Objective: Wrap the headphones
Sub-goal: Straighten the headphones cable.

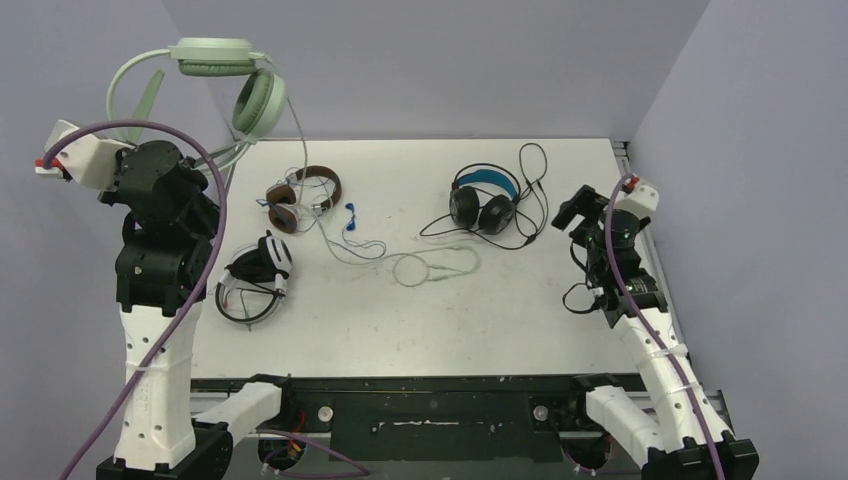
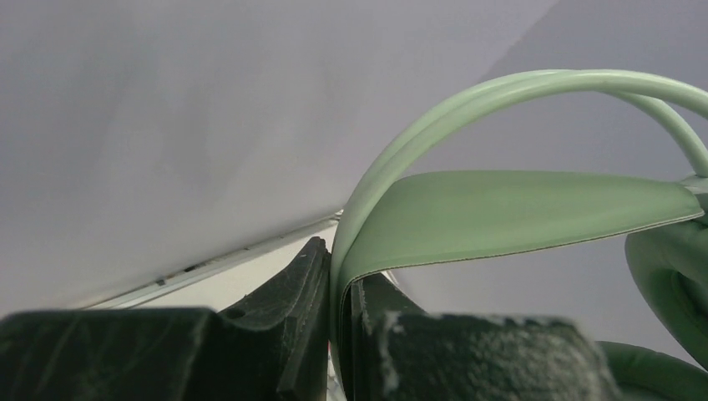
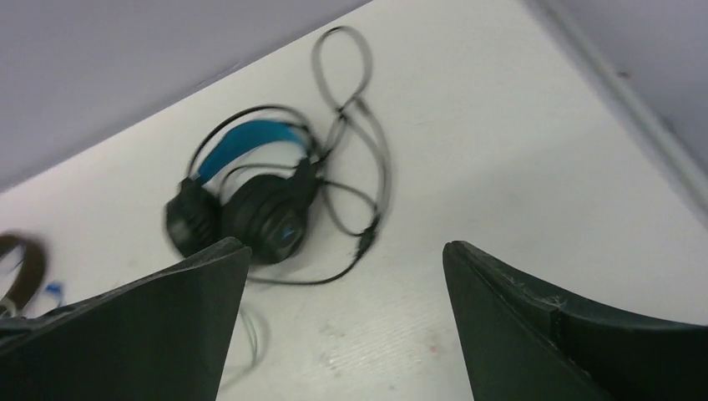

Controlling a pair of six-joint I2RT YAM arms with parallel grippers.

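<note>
A mint green over-ear headset with padded cups and a thin wire hoop hangs in the air above the far left corner of the bench, well clear of its surface. The left end effector is clamped on it. In the left wrist view, its two black fingers press together on the flat green inner strap where it runs down beside the hoop. A pale cord drops from the raised headset to the white bench and trails into a loose loop near the middle.

Three more headsets lie flat on the bench. A brown one sits toward the far left, and the pale cord passes over or just beside it; which one is unclear. A white one with black stripes lies nearer, beside the left arm. A black one with a blue headband rests toward the far right, its thin black cord lying around it in slack loops.

The right end effector hovers over the right side of the bench, to the right of the black headset. Its fingers are spread wide with nothing between them. The right wrist view is slightly blurred.
</note>
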